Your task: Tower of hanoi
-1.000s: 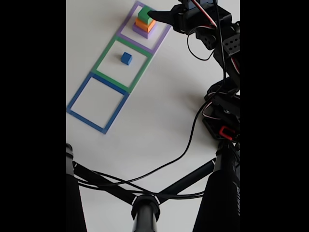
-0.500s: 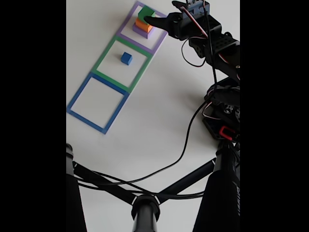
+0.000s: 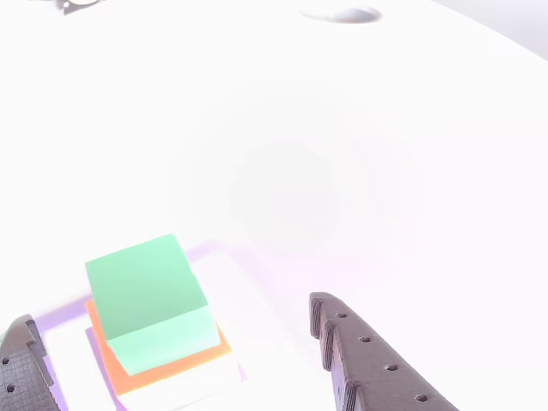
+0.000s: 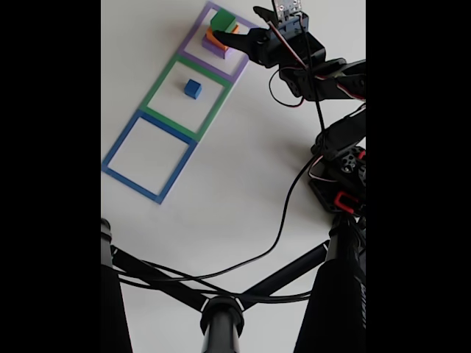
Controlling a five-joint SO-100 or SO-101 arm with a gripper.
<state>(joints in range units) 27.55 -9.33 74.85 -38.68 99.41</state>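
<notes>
Blocks of the tower are seen stacked in the fixed view: a green block (image 4: 224, 22) on an orange block (image 4: 216, 36) on a purple block (image 4: 218, 49), all inside the purple tape square (image 4: 243, 68), just left of the gripper (image 4: 239, 22). In the other view the green block (image 3: 147, 300) is lying between the two dark fingers (image 3: 377, 364), nearer the left one, and is being touched by neither. The jaws are being held apart, with nothing gripped. The orange block (image 3: 128, 377) is showing as a thin edge under the green one.

Compared with half a second ago, the gripper is being seen farther left and slightly lower in the fixed view and farther round the stack, with one fingertip now above the green block and the other below it; the arm (image 4: 316, 70) is being folded lower and more to the right. The stack itself is unchanged in place.

A small blue cube (image 4: 193, 89) is sitting inside the green tape square (image 4: 157, 95), well below and left of the gripper, as before. The blue tape square (image 4: 118, 143) is lying farther still, at lower left.
</notes>
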